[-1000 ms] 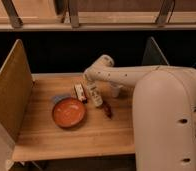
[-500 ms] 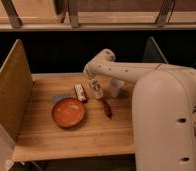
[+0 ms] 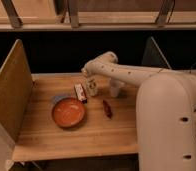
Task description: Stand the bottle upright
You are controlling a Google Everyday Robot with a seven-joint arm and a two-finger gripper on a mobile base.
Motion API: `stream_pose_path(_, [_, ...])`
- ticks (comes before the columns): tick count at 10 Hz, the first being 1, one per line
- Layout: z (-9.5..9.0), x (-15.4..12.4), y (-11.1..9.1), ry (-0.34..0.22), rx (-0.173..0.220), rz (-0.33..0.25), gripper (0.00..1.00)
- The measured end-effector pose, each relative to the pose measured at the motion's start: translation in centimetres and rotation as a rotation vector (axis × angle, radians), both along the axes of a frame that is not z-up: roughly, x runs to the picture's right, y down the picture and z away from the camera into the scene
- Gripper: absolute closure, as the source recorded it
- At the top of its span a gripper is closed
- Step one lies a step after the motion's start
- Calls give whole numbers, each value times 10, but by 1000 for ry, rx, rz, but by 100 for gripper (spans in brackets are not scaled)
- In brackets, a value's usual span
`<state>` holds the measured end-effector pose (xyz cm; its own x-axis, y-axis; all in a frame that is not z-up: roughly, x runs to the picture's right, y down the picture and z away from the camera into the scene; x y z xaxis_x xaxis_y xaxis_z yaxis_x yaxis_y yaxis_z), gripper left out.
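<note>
Gripper [image 3: 90,79] sits directly over bottle [image 3: 92,88], just behind bowl [image 3: 66,114]. Bottle's long axis looks near vertical, slightly tilted. Grip state: cannot tell.

the bottle [image 3: 93,89] is small, slim and cream-white, with a pale label whose marks cannot be read. it looks close to upright, though whether its lower end actually rests on the table [image 3: 51,132] or is above it cannot be told. it is just beyond the far right rim of the orange bowl [image 3: 69,112], apart from the bowl. its top is hidden by the gripper [image 3: 90,79], which hangs directly over it, farther from the bowl.
</note>
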<state>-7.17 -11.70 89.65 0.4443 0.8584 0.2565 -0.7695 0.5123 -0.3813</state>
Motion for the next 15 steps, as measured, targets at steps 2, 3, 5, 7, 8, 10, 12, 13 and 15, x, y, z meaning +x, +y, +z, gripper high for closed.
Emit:
stream_pose_path(2, [-3, -12, 2, -51, 6, 9, 100])
stream_pose_path(3, [-3, -12, 2, -52, 6, 9, 100])
stream_pose_path(5, [-3, -13, 2, -53, 6, 8, 100])
stream_pose_path(7, [-3, -13, 2, -53, 6, 8, 100])
stream_pose_path(8, [-3, -13, 2, -54, 6, 8, 100])
stream_pose_path(10, [-3, -13, 2, -54, 6, 8, 100])
stream_pose_path(12, [-3, -13, 2, -54, 6, 8, 100])
stream_pose_path(13, [-3, -13, 2, -54, 6, 8, 100])
stream_pose_path(15, [-1, -14, 2, -60, 8, 10, 100])
